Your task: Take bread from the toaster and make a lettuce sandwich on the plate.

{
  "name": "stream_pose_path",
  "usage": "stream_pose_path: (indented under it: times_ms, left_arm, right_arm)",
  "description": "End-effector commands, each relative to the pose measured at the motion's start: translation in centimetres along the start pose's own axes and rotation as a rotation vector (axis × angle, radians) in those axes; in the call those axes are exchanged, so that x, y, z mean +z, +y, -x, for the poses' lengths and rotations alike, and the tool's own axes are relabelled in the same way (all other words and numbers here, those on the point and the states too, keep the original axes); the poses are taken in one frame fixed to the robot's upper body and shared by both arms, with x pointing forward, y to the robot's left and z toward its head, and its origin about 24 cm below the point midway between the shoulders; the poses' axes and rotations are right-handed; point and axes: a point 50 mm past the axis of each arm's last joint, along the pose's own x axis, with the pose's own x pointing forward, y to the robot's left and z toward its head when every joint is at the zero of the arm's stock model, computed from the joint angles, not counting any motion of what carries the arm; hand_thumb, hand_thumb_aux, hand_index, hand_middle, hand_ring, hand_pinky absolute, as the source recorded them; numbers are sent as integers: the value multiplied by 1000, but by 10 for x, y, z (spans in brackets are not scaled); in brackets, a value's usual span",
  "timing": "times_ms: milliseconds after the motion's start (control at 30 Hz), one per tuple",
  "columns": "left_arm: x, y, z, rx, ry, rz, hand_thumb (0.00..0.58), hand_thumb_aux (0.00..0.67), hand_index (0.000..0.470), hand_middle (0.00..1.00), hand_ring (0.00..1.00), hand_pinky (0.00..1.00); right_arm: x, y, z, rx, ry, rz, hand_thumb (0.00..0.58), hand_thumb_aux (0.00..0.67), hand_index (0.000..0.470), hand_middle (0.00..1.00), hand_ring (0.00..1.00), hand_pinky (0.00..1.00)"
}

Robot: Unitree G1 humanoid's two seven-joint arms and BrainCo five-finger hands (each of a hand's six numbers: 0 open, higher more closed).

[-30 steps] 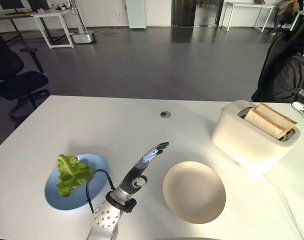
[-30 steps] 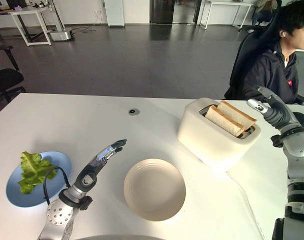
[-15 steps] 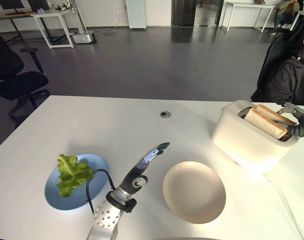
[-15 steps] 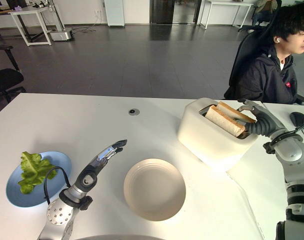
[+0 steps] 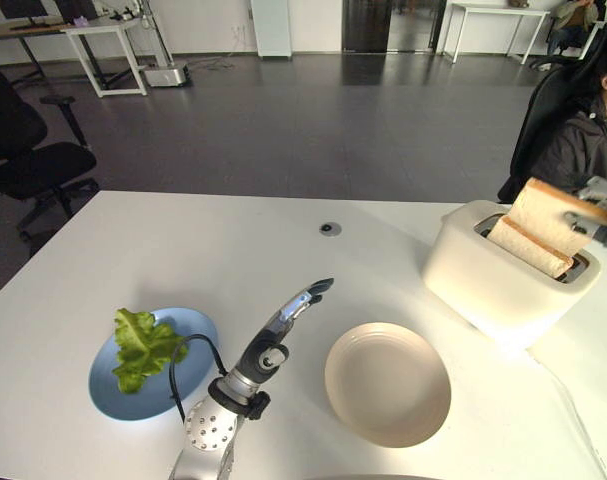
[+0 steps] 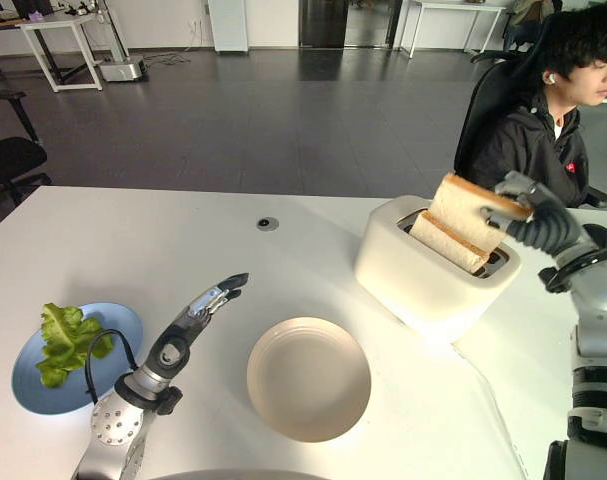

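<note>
A white toaster [image 6: 423, 275] stands at the right of the table with one bread slice [image 6: 445, 243] still in its slot. My right hand [image 6: 539, 219] grips a second bread slice [image 6: 469, 212], held tilted just above the toaster's top. The cream plate [image 6: 308, 378] lies bare in front of me. A lettuce leaf [image 5: 140, 347] rests on the blue plate [image 5: 190, 335] at the left. My left hand [image 5: 281, 328] hovers between the two plates, fingers straight and holding nothing.
A small round cable port [image 5: 330, 229] sits in the tabletop at the back middle. A person sits in a chair beyond the table's right end, close behind the toaster. An office chair [image 5: 28, 150] stands off the table's left corner.
My right hand came in from the right, closed on the rear bread slice and lifted it out of the toaster. My left hand shifted slightly.
</note>
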Motion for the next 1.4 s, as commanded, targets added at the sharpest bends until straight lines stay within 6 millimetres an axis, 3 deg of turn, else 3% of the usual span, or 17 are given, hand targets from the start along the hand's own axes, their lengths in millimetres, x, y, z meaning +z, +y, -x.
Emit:
stream_pose_path:
  times_ms: [33, 167, 267, 433, 600, 767, 867, 933, 1000, 1033, 1067, 1100, 1133, 1167, 1200, 1233, 1400]
  left_arm:
    - [25, 38, 2, 114, -14, -138, 0, 0, 0, 0, 0, 0]
    - [43, 86, 20, 182, 115, -409, 0, 0, 0, 0, 0, 0]
    - [46, 118, 42, 209, 285, -595, 0, 0, 0, 0, 0, 0]
    - [41, 149, 77, 180, 580, -901, 0, 0, 0, 0, 0, 0]
    - [28, 163, 108, 86, 833, -1107, 0, 0, 0, 0, 0, 0]
    - [4, 160, 128, -92, 1009, -1197, 5, 3, 2, 0, 0, 0]
    - [-1, 157, 134, -180, 1055, -1218, 45, 26, 18, 0, 0, 0]
    - [-3, 155, 135, -209, 1070, -1229, 0, 0, 0, 0, 0, 0]
    - [-5, 153, 137, -226, 1083, -1242, 0, 0, 0, 0, 0, 0]
    - [-7, 153, 138, -238, 1097, -1246, 205, 131, 92, 0, 0, 0]
    - [-8, 153, 139, -243, 1108, -1252, 458, 363, 254, 0, 0, 0]
    - [-8, 154, 140, -243, 1114, -1264, 487, 402, 282, 0, 0, 0]
    - [-9, 154, 139, -244, 1112, -1274, 539, 491, 345, 0, 0, 0]
    - [-10, 154, 137, -245, 1104, -1281, 553, 525, 369, 0, 0, 0]
    - [-12, 153, 136, -247, 1093, -1287, 579, 641, 450, 0, 0, 0]
    - [-13, 152, 133, -249, 1076, -1292, 580, 670, 470, 0, 0, 0]
    - [-3, 149, 114, -186, 916, -1322, 580, 670, 470, 0, 0, 0]
  right_arm:
    - [49, -22, -1, 88, -176, -145, 580, 670, 470, 0, 0, 0]
    - [83, -12, 3, 313, -288, -267, 580, 670, 470, 0, 0, 0]
    - [84, 22, 4, 572, -259, -303, 580, 670, 470, 0, 0, 0]
    - [75, 81, 8, 925, -181, -244, 580, 670, 470, 0, 0, 0]
    - [71, 142, 3, 1155, -161, -124, 580, 670, 470, 0, 0, 0]
    - [41, 196, -3, 1220, -61, 12, 580, 670, 470, 0, 0, 0]
    - [34, 209, -1, 1245, -44, 27, 580, 670, 470, 0, 0, 0]
    - [32, 214, -3, 1233, -40, 41, 578, 636, 446, 0, 0, 0]
    - [29, 219, -4, 1224, -34, 46, 571, 586, 411, 0, 0, 0]
    - [27, 222, -4, 1221, -28, 55, 498, 418, 293, 0, 0, 0]
    - [26, 224, -4, 1213, -31, 74, 128, 79, 55, 0, 0, 0]
    - [26, 225, -5, 1200, -37, 89, 0, 0, 0, 0, 0, 0]
    - [28, 225, -7, 1182, -48, 89, 0, 0, 0, 0, 0, 0]
    - [30, 225, -10, 1163, -62, 85, 0, 0, 0, 0, 0, 0]
    - [33, 224, -12, 1144, -74, 82, 0, 0, 0, 0, 0, 0]
    - [35, 223, -14, 1126, -85, 80, 0, 0, 0, 0, 0, 0]
    - [38, 220, -19, 1067, -114, 74, 0, 0, 0, 0, 0, 0]
